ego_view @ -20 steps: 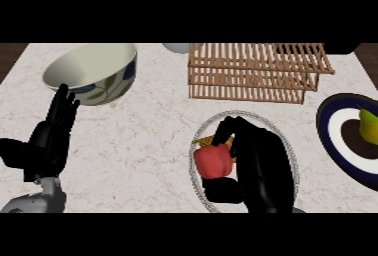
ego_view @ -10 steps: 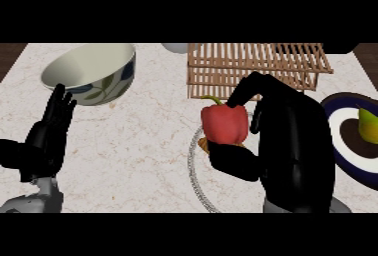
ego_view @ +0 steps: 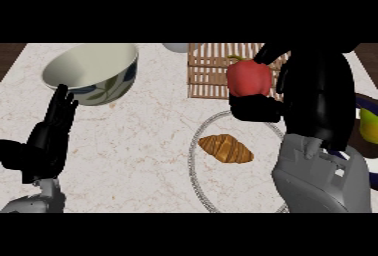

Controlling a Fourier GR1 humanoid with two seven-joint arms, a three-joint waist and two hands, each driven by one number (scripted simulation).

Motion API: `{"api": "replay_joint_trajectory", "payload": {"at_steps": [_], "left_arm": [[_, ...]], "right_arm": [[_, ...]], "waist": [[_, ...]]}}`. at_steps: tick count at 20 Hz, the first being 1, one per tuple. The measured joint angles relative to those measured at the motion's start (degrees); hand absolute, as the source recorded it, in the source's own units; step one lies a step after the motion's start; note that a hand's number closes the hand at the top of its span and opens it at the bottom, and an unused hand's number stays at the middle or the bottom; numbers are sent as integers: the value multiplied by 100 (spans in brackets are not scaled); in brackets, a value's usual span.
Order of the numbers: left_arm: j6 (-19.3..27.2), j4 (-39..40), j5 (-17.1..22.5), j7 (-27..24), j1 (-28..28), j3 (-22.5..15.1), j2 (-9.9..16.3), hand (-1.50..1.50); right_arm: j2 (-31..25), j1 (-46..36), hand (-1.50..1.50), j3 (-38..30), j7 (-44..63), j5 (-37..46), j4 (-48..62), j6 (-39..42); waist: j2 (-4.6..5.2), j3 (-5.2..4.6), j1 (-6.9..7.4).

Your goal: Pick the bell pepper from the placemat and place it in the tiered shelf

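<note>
Gripping red bell pepper (ego_view: 249, 78) (green stem), right robot hand (ego_view: 310, 90)

There is one red bell pepper (ego_view: 249, 78). There is one wooden tiered shelf (ego_view: 210, 70). There is one round placemat (ego_view: 203, 165), and one brown croissant (ego_view: 226, 148) lies on it. There is one big bowl (ego_view: 92, 72). There is one dark plate (ego_view: 367, 106) at the right edge with one yellow-green fruit (ego_view: 368, 126) on it. Two black hands show, the left hand (ego_view: 48, 137) and the right hand (ego_view: 255, 106).
</note>
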Motion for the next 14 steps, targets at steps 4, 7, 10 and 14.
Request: {"api": "replay_joint_trajectory", "payload": {"at_steps": [4,7,10,14], "left_arm": [[-70,11,31,-72,51,20,4,0],[-119,94,78,-137,-13,90,29,0],[-102,80,49,-85,-38,86,14,0],[-149,59,64,-92,-5,128,39,0]], "right_arm": [[-52,-76,150,-450,-344,-14,632,-345],[-107,-107,150,-739,-640,-44,1119,-728],[-199,-215,150,-993,-1021,-96,1667,-1180],[-321,-319,150,-1296,-1582,-211,2432,-1834]], "waist": [[7,1,14],[10,6,15],[12,5,20],[16,5,29]]}}
